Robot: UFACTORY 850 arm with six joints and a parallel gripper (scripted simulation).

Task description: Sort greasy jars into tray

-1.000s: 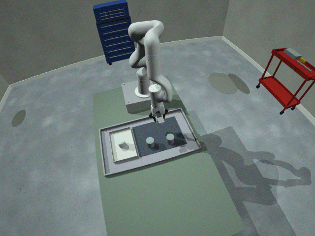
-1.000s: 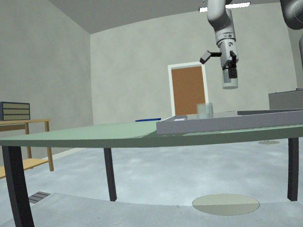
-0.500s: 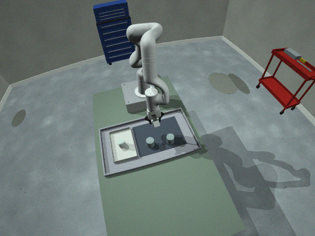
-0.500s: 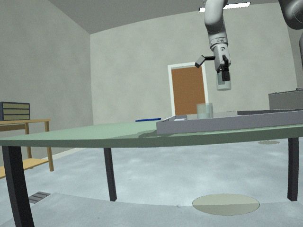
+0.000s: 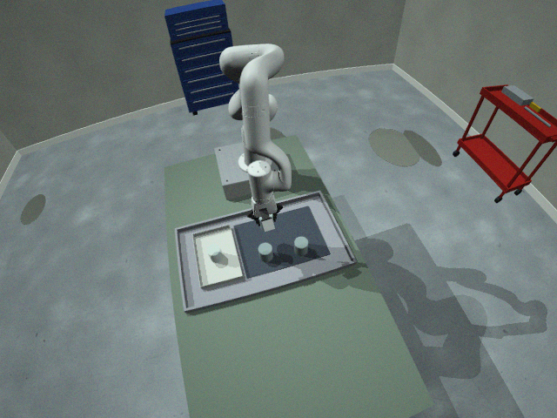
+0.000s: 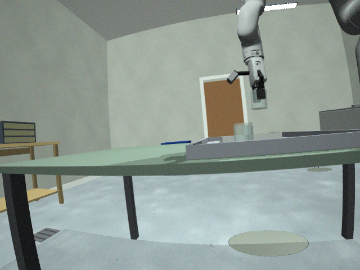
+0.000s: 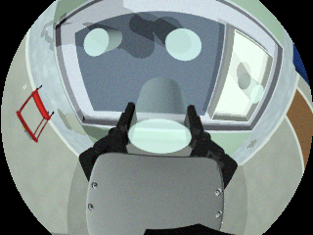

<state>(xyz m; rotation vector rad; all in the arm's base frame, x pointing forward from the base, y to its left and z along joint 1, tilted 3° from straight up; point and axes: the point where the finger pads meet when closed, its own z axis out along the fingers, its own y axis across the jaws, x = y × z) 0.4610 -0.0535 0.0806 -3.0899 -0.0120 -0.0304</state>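
My gripper (image 5: pixel 266 221) is shut on a glass jar (image 6: pixel 259 100) and holds it in the air above the back part of the dark drying mat (image 5: pixel 281 240). The held jar also shows between the fingers in the wrist view (image 7: pixel 158 131). Two jars stand on the mat: one near its front left (image 5: pixel 265 252), one to the right of it (image 5: pixel 300 246). They also show in the wrist view (image 7: pixel 182 43) (image 7: pixel 97 42). One jar (image 5: pixel 215 256) stands in the pale tray (image 5: pixel 224 253) left of the mat.
The mat and tray lie inside a grey rimmed steel top (image 5: pixel 263 252) on the green table (image 5: pixel 287 324). The robot base block (image 5: pixel 233 172) stands behind it. A red cart (image 5: pixel 510 139) and a blue cabinet (image 5: pixel 202 54) stand far off.
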